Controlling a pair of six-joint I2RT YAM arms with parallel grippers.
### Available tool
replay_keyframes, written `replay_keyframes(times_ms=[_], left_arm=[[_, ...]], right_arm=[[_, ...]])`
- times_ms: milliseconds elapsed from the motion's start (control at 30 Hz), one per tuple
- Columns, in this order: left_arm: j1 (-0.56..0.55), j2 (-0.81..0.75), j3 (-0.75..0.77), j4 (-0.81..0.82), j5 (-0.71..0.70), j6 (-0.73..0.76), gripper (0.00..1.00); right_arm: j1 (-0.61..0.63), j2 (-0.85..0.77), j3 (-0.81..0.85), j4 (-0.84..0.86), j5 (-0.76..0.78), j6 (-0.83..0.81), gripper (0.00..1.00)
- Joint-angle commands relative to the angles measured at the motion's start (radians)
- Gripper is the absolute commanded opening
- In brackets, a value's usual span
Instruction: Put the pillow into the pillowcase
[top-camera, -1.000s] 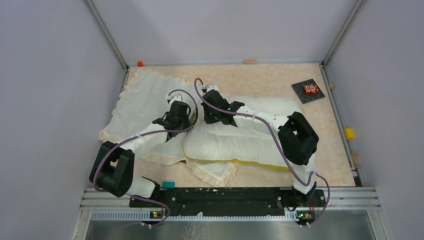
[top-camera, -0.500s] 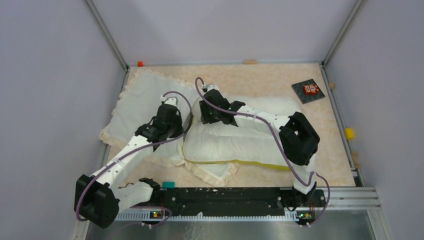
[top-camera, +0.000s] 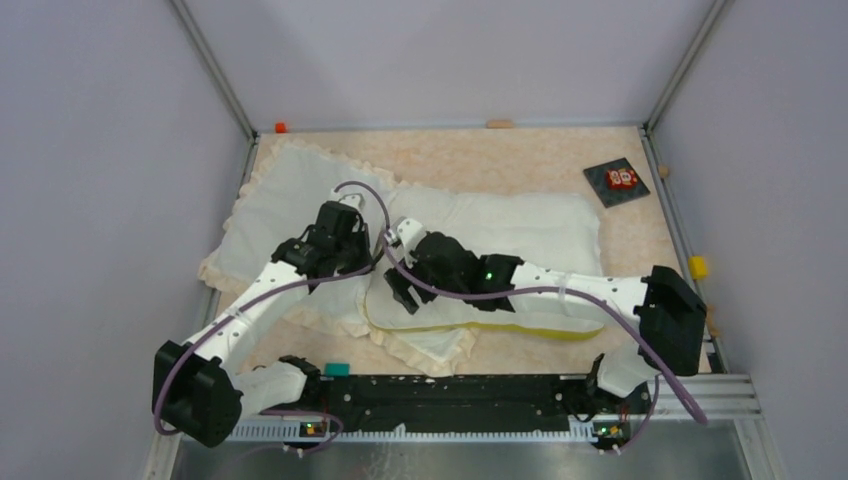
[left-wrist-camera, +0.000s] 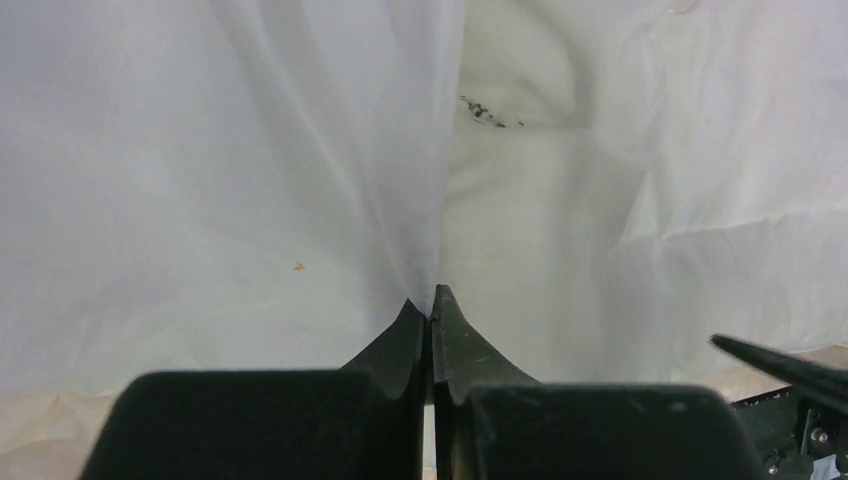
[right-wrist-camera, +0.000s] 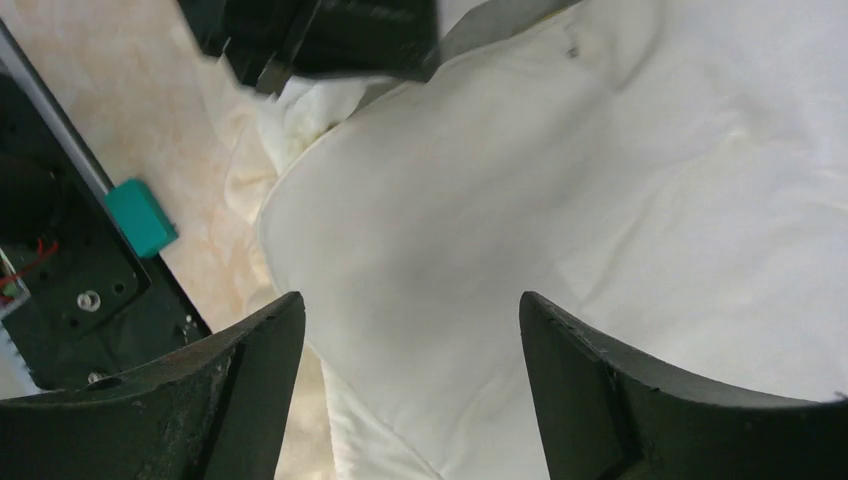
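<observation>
the left gripper (left-wrist-camera: 432, 302) is pinched tight on a thin fold of the pillowcase (left-wrist-camera: 200, 150). the right gripper (right-wrist-camera: 410, 315) stands wide apart over the pillow (right-wrist-camera: 600, 200), holding nothing. the pillow lies almost wholly outside the case, its left end overlapping the frilly edge.

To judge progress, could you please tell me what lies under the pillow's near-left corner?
A ruffled edge of the pillowcase pokes out from beneath the pillow at that corner. How far the fabric runs underneath cannot be seen; the pillow covers it.
</observation>
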Motion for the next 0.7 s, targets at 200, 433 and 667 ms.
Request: replay_keyframes(times_ms=[200,433,667], left_arm=[[-0.001,-0.013,0.012,-0.016,0.058,-0.021,0.00],[-0.001,-0.033,0.021,-0.052,0.098,0.000,0.00],[-0.002,-0.063,0.036,-0.095,0.222,0.026,0.00]], right_arm=[[0.089,0.180,-0.066,0.170,0.147,-0.093,0.75],[0.048,0.194,0.058,0.061,0.251,-0.002,0.00],[-0.055,0.166,0.236,-0.060,0.253,0.108,0.00]])
